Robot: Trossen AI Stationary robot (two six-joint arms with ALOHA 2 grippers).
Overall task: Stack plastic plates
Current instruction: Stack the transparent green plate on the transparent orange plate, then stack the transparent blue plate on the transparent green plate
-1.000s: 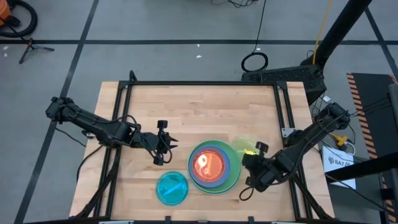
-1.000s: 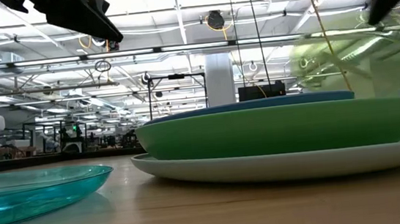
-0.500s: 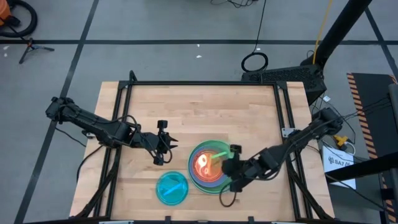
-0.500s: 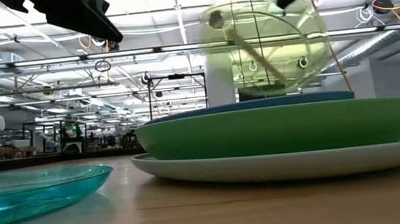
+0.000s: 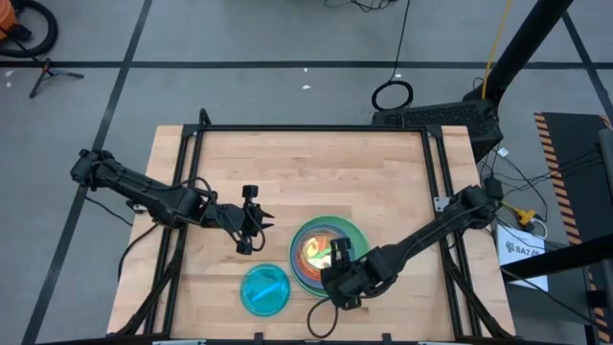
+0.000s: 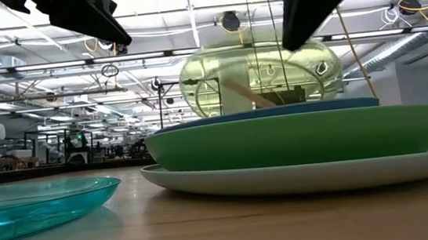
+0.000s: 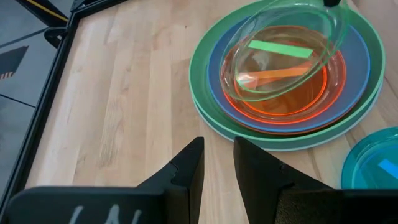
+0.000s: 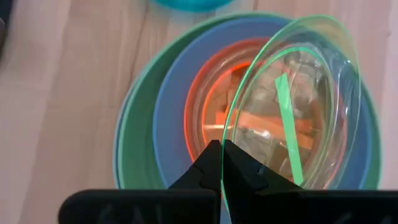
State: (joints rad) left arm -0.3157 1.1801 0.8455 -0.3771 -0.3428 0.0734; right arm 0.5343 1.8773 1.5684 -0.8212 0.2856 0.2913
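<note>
A stack of plates (image 5: 356,240) rests on the near part of the table: a pale blue one at the bottom, then green (image 6: 302,139), blue (image 8: 168,106) and orange (image 7: 280,106). My right gripper (image 5: 332,259) is shut on a clear lime plate (image 5: 321,249) above the stack. The lime plate (image 6: 261,72) is tilted over the orange one. A translucent cyan plate (image 5: 264,289) lies flat on the wood left of the stack. My left gripper (image 5: 263,223) hovers left of the stack with a narrow gap between its fingers (image 7: 217,165), touching nothing. My right gripper pinches the lime plate's rim (image 8: 227,132) on its near-right side between its two fingertips. The fingers come slanting down from the right side. The plate is tilted over the stack. Whether its low edge rests on the orange plate, I cannot tell.
A black frame rail (image 5: 316,128) runs round the wooden table top. Bare wood lies on the far half (image 5: 316,172). The cyan plate (image 7: 379,162) sits close to the stack's near-left side.
My right gripper has carried the lime plate from the stack's right side leftward over the stack's middle and lowered it. The plate has stayed tilted in the hold. The stack and the cyan plate have not moved.
</note>
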